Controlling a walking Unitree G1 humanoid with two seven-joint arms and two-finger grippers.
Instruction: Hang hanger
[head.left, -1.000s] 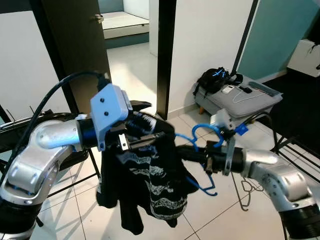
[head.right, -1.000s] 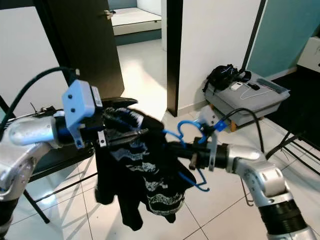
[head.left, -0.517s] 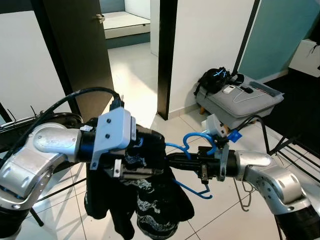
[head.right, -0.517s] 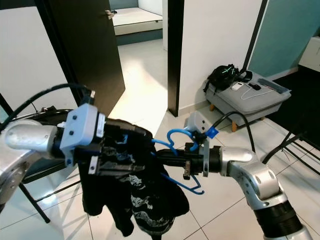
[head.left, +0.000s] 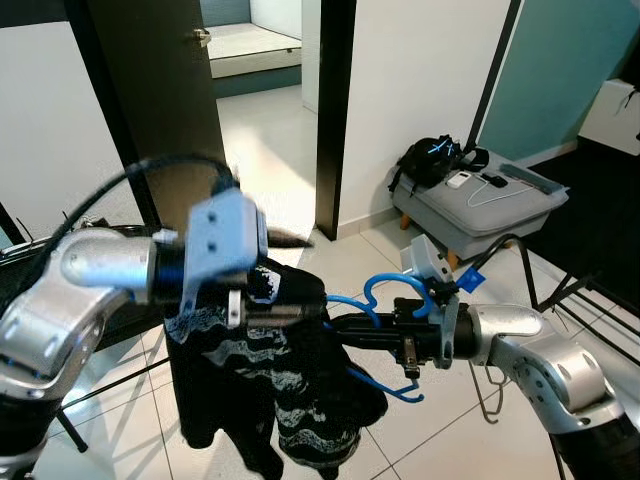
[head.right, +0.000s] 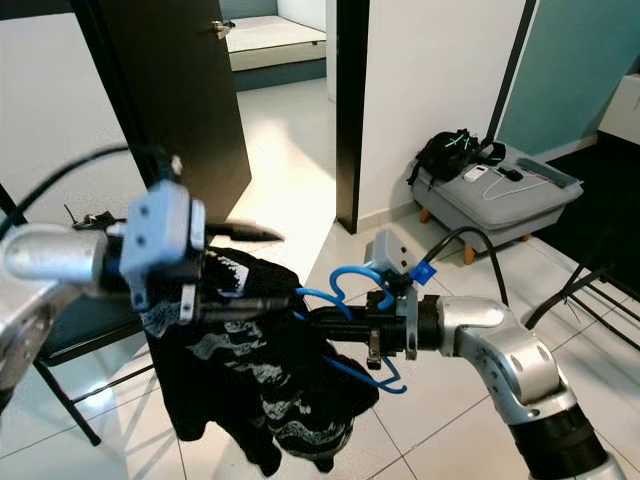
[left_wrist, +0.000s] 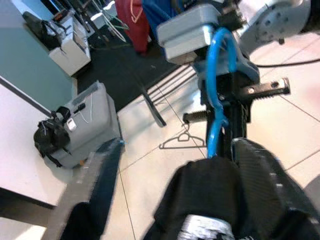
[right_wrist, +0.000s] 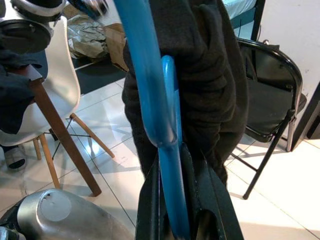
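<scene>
Hanger, blue plastic, sits out in front of me at chest height, its neck pinched tight between the closed fingers of my right gripper, with the hook curling up just above the wrist. A black patterned garment drapes from it and hangs down between my two arms. My left gripper is pressed into the top of that cloth; one finger shows well apart from the other in the left wrist view, so the jaws look spread, but I cannot tell whether they have hold of the fabric. Beyond the garment I see a dark door standing ajar and a black pillar against a white wall. A grey case with a black bag on it stands by the teal wall to my right, and a loose wire hanger lies on the tiles near my right forearm. A black folding chair stands behind my left arm. Compared with half a second ago, my left wrist has risen a little and swung left, blurring its housing, and the garment has bunched higher against the hanger; the right gripper has barely shifted.
</scene>
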